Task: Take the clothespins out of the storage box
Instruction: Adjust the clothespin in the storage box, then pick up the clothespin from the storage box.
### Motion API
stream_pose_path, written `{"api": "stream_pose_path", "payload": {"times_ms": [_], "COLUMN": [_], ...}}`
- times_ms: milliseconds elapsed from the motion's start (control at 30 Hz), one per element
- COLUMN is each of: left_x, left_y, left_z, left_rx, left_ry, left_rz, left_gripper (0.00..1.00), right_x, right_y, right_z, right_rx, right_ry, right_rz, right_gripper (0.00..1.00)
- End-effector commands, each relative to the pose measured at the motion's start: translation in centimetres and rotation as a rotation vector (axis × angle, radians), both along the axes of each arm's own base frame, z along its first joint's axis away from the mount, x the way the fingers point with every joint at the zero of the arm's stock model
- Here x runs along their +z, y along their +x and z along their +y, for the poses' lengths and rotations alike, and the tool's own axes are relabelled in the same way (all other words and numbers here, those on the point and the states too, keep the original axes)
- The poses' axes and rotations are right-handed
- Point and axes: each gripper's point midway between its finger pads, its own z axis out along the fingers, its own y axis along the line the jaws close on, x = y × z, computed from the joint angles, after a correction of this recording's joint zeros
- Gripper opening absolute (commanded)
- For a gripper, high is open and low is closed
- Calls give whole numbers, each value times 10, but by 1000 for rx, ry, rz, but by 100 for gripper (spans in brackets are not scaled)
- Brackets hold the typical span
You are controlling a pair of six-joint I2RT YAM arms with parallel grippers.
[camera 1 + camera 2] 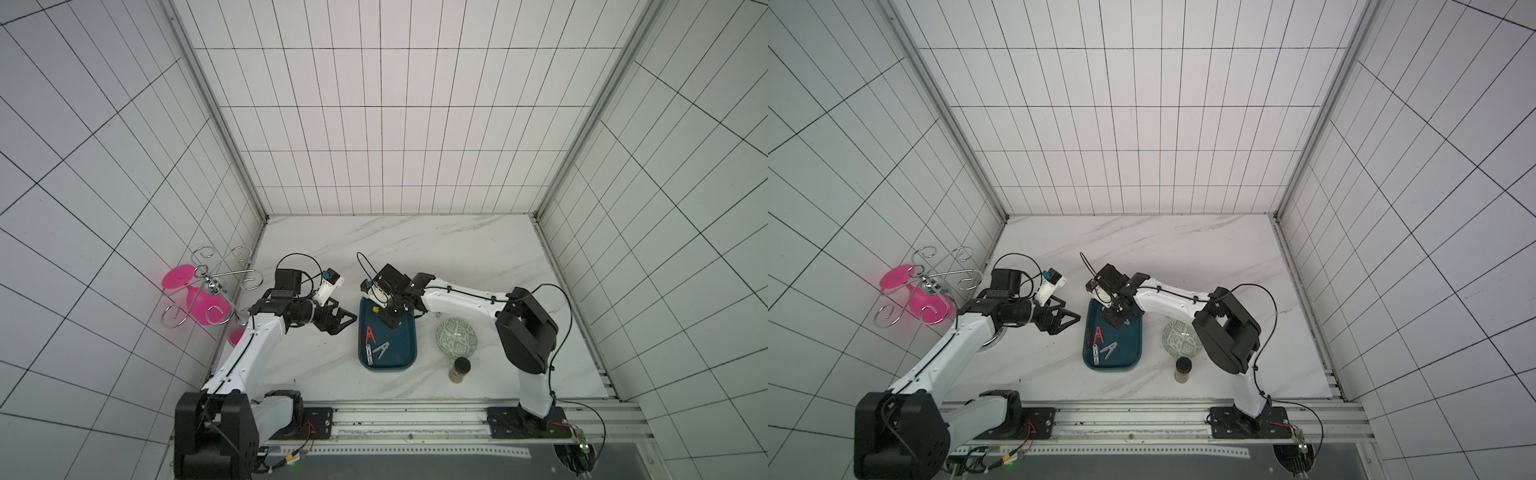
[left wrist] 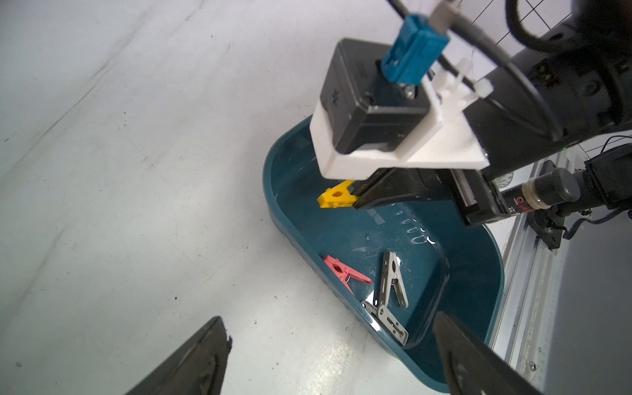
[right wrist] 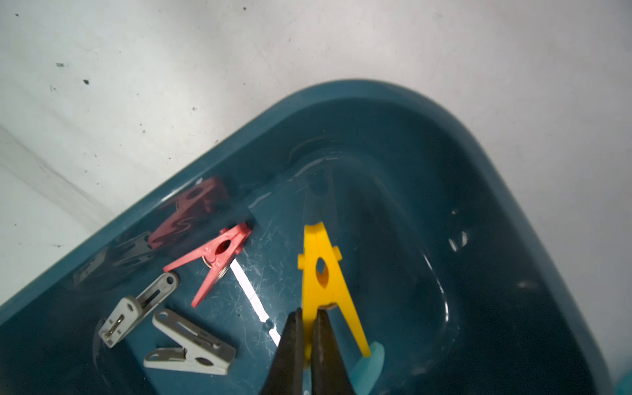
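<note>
At the far end of the storage box point(image 1: 401, 351) the right claw point(image 3: 307, 313) clamps a yellow clothespin point(image 3: 323, 294), the left claw point(image 1: 345, 322) hangs apart, and a red clothespin point(image 3: 213, 261) and two grey clothespins point(image 3: 191, 355) await inside.

The dark teal storage box point(image 1: 1128, 350) lies on the marble table point(image 1: 1142, 249). The right gripper point(image 1: 1116, 323) hangs over its twelve o'clock end. Inside, a red clothespin point(image 1: 1098, 335) lies at nine o'clock and two grey clothespins point(image 1: 1109, 349) toward seven. Outside the box, the left gripper point(image 1: 1069, 325), jaws spread, sits at ten o'clock, the patterned bowl point(image 1: 1177, 338) at three and the dark-lidded jar point(image 1: 1183, 368) at four.
</note>
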Motion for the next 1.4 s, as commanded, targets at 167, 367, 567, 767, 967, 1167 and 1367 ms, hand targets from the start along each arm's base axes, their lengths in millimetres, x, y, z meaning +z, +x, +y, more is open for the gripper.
{"api": "stream_pose_path", "payload": {"times_ms": [167, 367, 567, 767, 967, 1167, 1367], "left_x": [3, 2, 1, 0, 0, 0, 0], "left_y": [0, 0, 0, 0, 0, 0, 0], "left_z": [0, 0, 0, 0, 0, 0, 0], "left_rx": [-5, -5, -4, -6, -5, -5, -5], "left_ry": [-7, -7, -7, -6, -5, -5, -3], "left_rz": [-24, -22, -19, -16, -15, -15, -16], "left_gripper": [95, 95, 95, 95, 95, 95, 95], "right_x": [-31, -42, -34, -12, -5, -10, -25], "right_y": [-3, -1, 3, 6, 15, 19, 24], "right_z": [-6, -5, -3, 0, 4, 8, 10], "right_rx": [-46, -52, -54, -36, -32, -25, -22], "right_ry": [-62, -90, -83, -37, -6, -7, -34], "right_rz": [53, 60, 37, 1, -10, -4, 2], "right_gripper": [5, 8, 17, 25, 28, 31, 37]}}
